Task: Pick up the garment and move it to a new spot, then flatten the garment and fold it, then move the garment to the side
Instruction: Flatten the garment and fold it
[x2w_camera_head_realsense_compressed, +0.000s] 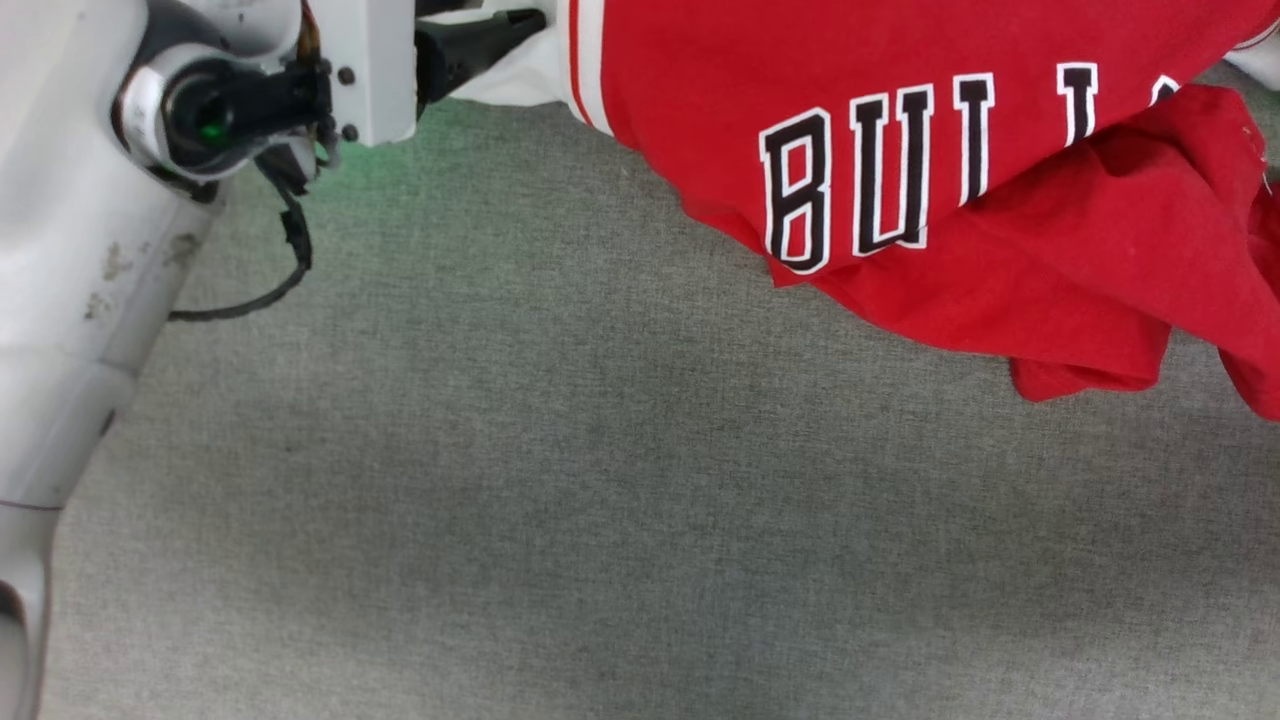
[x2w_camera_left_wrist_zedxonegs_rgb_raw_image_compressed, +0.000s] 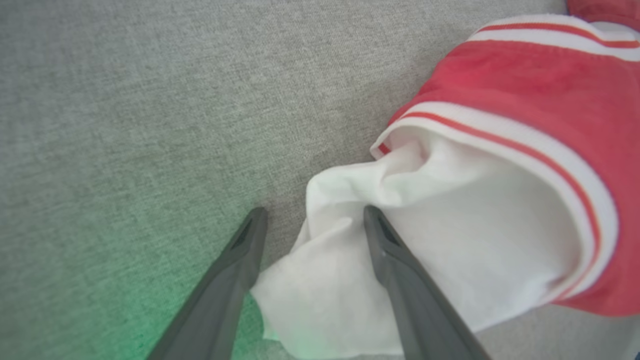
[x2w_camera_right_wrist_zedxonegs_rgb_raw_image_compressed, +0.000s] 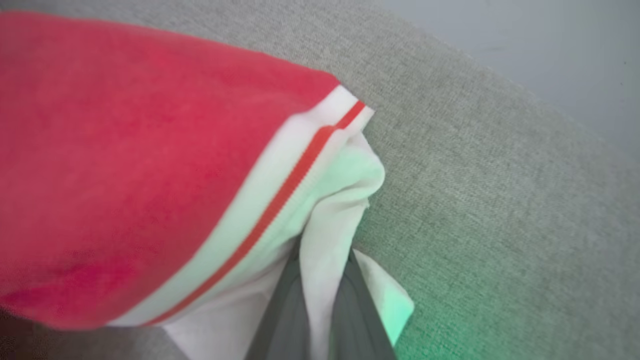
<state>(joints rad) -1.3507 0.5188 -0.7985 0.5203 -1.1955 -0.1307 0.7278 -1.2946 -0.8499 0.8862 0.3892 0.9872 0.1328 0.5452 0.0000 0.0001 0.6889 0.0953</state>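
**Right gripper (x2w_camera_right_wrist_zedxonegs_rgb_raw_image_compressed: 325, 257) clamping the garment (x2w_camera_right_wrist_zedxonegs_rgb_raw_image_compressed: 125, 175), left gripper (x2w_camera_left_wrist_zedxonegs_rgb_raw_image_compressed: 315, 217) standing apart**

The right gripper's two dark fingers (x2w_camera_right_wrist_zedxonegs_rgb_raw_image_compressed: 285, 310) are pressing together on a fold of white sleeve. The left gripper's fingers are standing spread, with white sleeve cloth lying loose between them. In the head view the garment is resting rumpled at the upper right of the grey desk (x2w_camera_head_realsense_compressed: 600, 450), its black lettering facing up and a red fold covering the last letters.

The garment (x2w_camera_head_realsense_compressed: 1000, 250) is soft matt cloth; the grey covering (x2w_camera_head_realsense_compressed: 600, 500) beneath is coarse, matt weave.
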